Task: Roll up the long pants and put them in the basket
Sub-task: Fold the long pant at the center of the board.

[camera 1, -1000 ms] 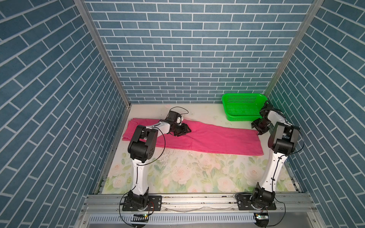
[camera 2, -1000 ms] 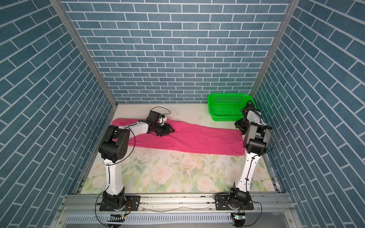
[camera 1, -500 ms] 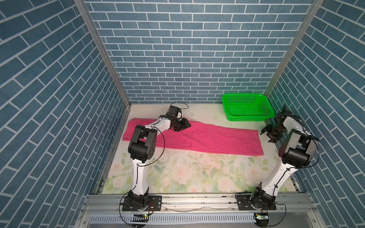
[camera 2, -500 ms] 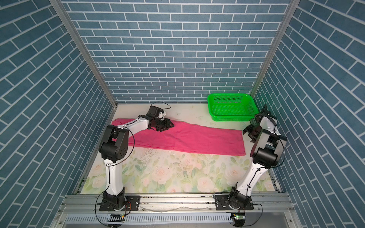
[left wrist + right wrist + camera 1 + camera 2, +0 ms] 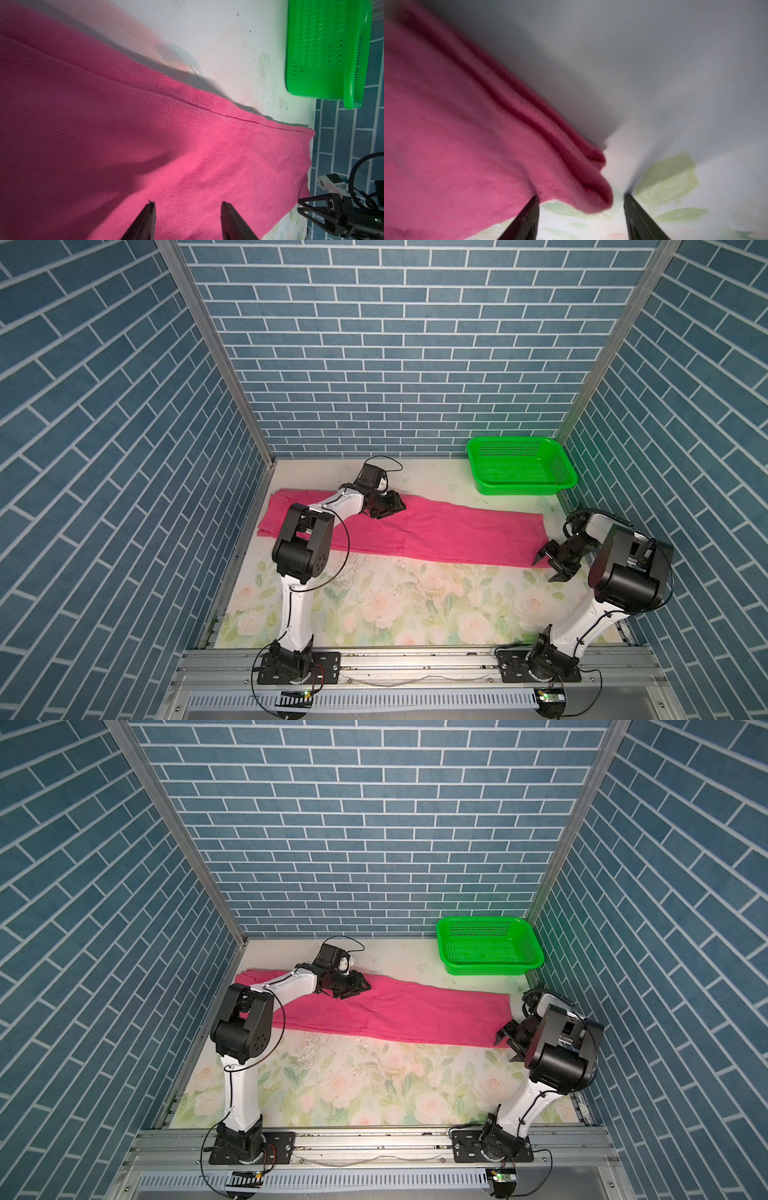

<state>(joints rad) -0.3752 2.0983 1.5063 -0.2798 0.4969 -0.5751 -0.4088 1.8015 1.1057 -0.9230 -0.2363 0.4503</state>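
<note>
The long pants (image 5: 457, 535) (image 5: 415, 1017) lie flat and stretched out across the back of the table, waist at the left, leg ends at the right. My left gripper (image 5: 395, 508) (image 5: 360, 988) hovers open low over their far edge left of the middle. In the left wrist view its fingers (image 5: 187, 204) stand apart over pink cloth (image 5: 145, 145), pinching nothing. My right gripper (image 5: 547, 565) (image 5: 505, 1046) is open at the near right hem corner. In the right wrist view (image 5: 581, 197) the folded hem corner (image 5: 591, 193) sits between the spread fingers, ungripped.
A green mesh basket (image 5: 523, 490) (image 5: 490, 969) (image 5: 324, 52) stands at the back right corner, beyond the leg ends. Blue brick walls close in on three sides. The floral table cover (image 5: 395, 605) stretches in front of the pants, toward both arm bases.
My right arm has swung from beside the basket toward the front, down to the near right hem corner. The left gripper has risen slightly over the far edge. The pants lie as before.
</note>
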